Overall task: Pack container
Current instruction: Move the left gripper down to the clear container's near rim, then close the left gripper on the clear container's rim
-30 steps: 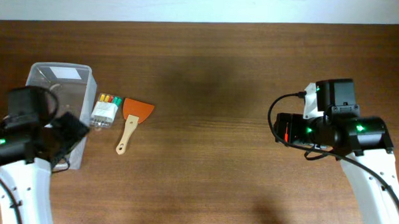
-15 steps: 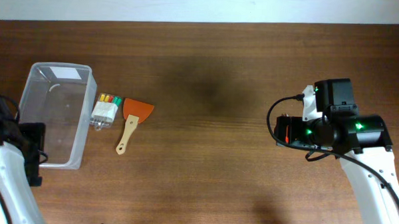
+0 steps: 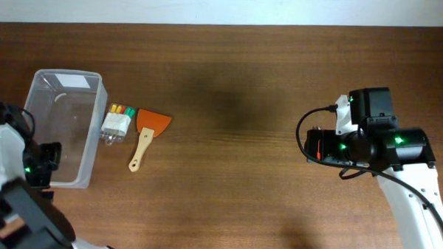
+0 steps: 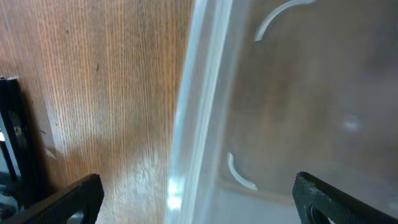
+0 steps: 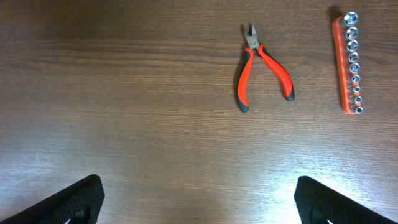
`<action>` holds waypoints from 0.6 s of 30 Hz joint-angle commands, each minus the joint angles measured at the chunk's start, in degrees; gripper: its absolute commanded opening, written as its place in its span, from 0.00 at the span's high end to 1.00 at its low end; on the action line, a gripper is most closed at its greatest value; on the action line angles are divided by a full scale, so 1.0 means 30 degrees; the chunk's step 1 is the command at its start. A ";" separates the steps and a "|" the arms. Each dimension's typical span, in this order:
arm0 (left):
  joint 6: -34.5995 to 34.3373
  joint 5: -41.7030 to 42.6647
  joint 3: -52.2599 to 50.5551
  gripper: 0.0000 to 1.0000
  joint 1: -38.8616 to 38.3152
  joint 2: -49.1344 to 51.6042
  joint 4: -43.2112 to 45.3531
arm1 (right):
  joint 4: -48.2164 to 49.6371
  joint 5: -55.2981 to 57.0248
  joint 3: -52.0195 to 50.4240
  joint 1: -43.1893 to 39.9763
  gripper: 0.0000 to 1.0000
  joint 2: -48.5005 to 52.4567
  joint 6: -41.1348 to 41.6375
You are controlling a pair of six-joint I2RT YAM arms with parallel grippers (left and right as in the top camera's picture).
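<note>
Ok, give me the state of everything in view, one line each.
container, upright, open-topped, empty
small clear pack, lying beside the container
scraper, lying flat, unheld
pliers, lying flat, handles spread
socket rail, lying flat, sockets seated
left hand, open, over the container's rim
right hand, open, empty

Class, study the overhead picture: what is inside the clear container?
The container looks empty: only the wooden table shows through its clear base. The left arm covers its near-left corner, hiding that part.
</note>
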 commanded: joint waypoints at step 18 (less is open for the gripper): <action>0.2725 -0.0291 0.1362 0.02 0.0066 0.1253 -0.0182 | 0.0022 0.0211 0.0466 0.0138 0.01 0.0066 -0.0029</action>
